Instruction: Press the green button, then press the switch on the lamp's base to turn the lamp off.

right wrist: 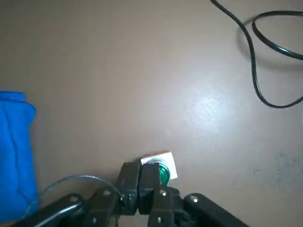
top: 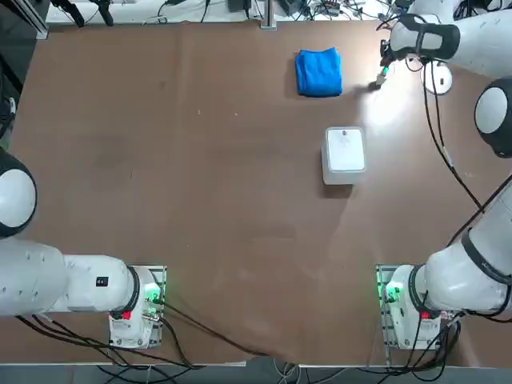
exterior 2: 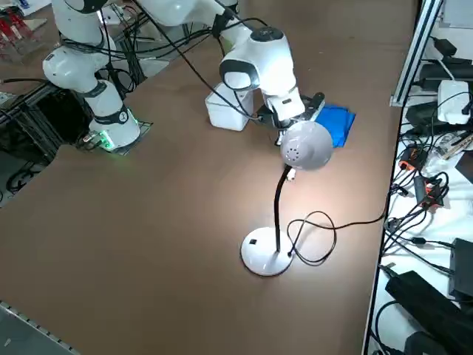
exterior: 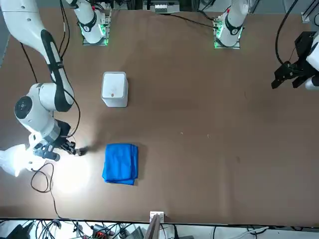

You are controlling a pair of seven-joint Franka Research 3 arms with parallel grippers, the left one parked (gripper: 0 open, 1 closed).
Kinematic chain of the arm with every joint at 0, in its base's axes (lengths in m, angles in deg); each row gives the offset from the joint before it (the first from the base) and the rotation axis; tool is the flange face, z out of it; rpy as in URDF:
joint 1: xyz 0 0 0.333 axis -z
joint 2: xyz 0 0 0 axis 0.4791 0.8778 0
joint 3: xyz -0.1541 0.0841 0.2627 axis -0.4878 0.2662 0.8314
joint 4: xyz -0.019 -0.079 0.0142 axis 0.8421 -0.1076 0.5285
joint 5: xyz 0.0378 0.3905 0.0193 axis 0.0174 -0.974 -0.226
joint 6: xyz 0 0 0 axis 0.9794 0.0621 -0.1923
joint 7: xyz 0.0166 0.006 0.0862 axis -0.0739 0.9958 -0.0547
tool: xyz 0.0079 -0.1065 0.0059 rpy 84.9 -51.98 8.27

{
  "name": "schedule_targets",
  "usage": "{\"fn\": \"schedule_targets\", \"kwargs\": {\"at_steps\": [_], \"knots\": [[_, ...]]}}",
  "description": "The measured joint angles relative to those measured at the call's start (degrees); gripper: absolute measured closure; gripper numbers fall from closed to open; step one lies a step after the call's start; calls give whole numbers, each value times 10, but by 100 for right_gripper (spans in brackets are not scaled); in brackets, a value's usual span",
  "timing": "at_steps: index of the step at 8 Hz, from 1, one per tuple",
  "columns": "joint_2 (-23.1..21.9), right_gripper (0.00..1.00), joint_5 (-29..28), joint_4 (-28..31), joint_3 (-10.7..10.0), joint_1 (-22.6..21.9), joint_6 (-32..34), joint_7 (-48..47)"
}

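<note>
The green button, a small whitish stub with a green cap, stands on the brown table just right of the blue cloth. My right gripper is shut, with its fingertips above the button's cap. In the top view the gripper sits at the far right of the table over the button. The lamp is lit and throws a bright patch on the table. The lamp's base is a white disc, and the switch shows as a dark dot on it.
A white rounded box stands nearer the robot, in the middle right. The lamp's black cable loops on the table by the base. The lamp head hides the gripper's fingertips in the right side view.
</note>
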Motion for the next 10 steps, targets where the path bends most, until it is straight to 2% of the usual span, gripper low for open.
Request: {"fn": "schedule_targets", "kwargs": {"at_steps": [4,10], "knots": [[-5,99,0,31,0,1,-55,-1],[-11,99,0,40,0,1,-57,-2]]}}
